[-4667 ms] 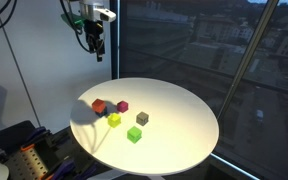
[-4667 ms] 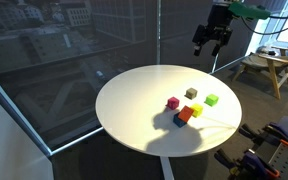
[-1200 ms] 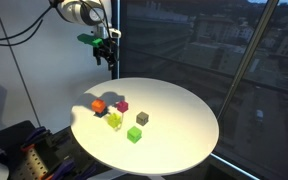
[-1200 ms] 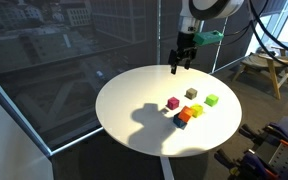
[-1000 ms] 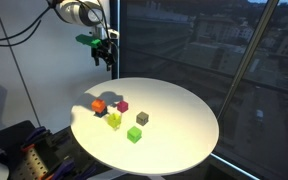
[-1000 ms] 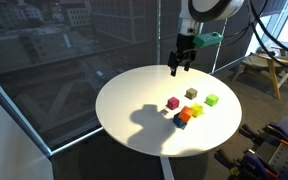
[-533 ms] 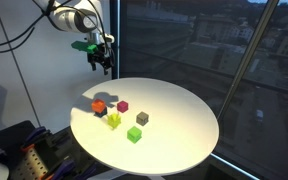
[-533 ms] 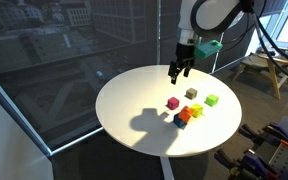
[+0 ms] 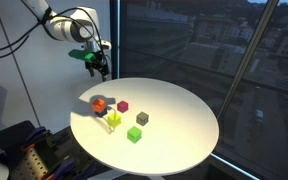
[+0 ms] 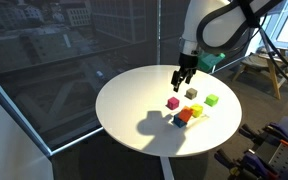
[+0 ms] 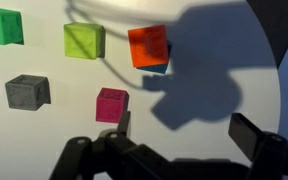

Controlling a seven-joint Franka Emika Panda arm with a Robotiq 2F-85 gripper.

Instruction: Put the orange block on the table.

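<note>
Hovering tool: the tool [image 11: 169, 145] hangs above the worktop [image 11: 44, 135] with its jaws spread wide and nothing between them. It looks ready for a descent rather than carrying anything.
Tool seen from outside: in both exterior views it [image 9: 101, 68] [image 10: 181, 80] is high over the worktop's edge, clear of every cube, so no contact has been made.
Pink cube: the pink cube [image 11: 111, 103] lies nearest the tool in the wrist view, flat on the worktop. It is not the target, and it stands to one side of the tool's way to the goal.
Grey cube: the grey cube [image 11: 27, 92] sits off to one side of the pink one, apart from it.
Orange block: the orange block [image 11: 148, 46] lies beyond the pink cube. A blue cube [image 11: 160, 68] peeks out from under it, so it appears to be stacked, not resting on the worktop. That would explain the task: lift it off and set it down on bare surface.
Same block outside: it [image 9: 98, 103] [image 10: 186, 114] is near the worktop's rim, raised on a dark cube.
Yellow cube: the yellow cube [image 11: 84, 40] stands just beside the orange block, apart from it, which leaves little room for a jaw on that side.
Green cube: the green cube [image 11: 4, 27] is farthest off, at the corner of the wrist view.
Shadow: the arm's shadow [image 11: 199, 90] falls beside the stack.
</note>
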